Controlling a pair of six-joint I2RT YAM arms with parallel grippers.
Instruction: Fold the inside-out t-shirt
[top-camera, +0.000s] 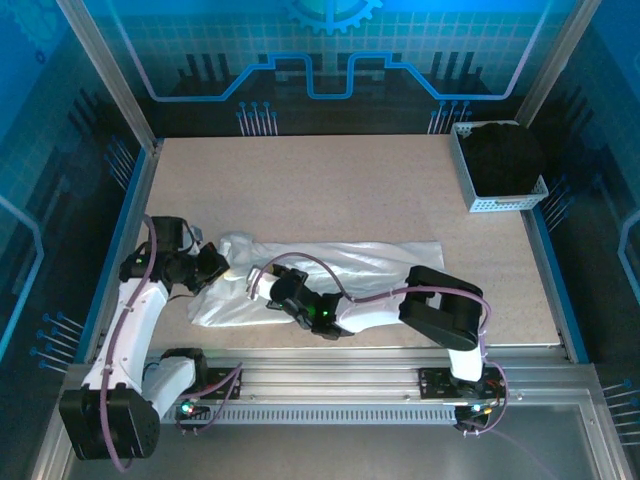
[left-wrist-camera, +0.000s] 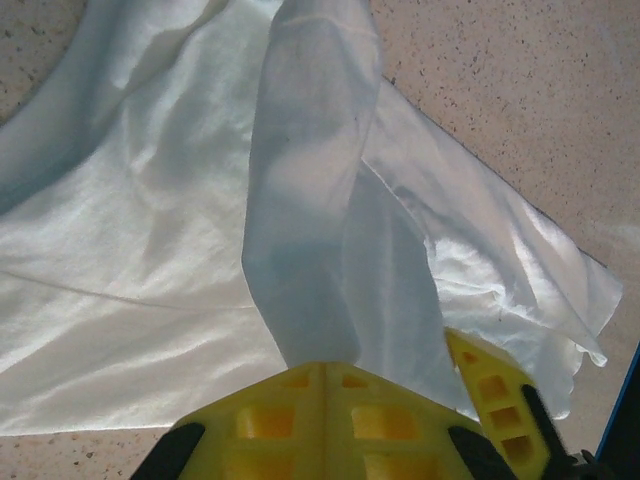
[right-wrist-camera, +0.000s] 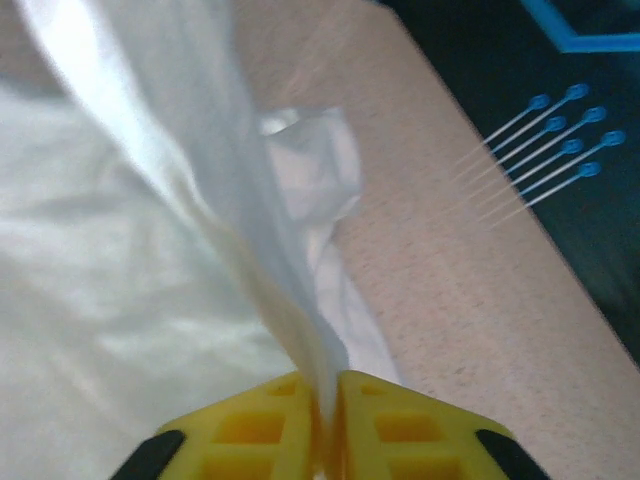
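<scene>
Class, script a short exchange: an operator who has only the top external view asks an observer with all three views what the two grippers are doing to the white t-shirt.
Operator: From above I can't judge the grip. Is the left one holding cloth?
Observer: Yes. In the left wrist view the left gripper is shut on a fold of the t-shirt, and its yellow fingers are pressed together.
Operator: And the right?
Observer: The right wrist view shows the right gripper shut too. A thin ridge of the same cloth is pinched between its fingers and runs away from them.
</scene>
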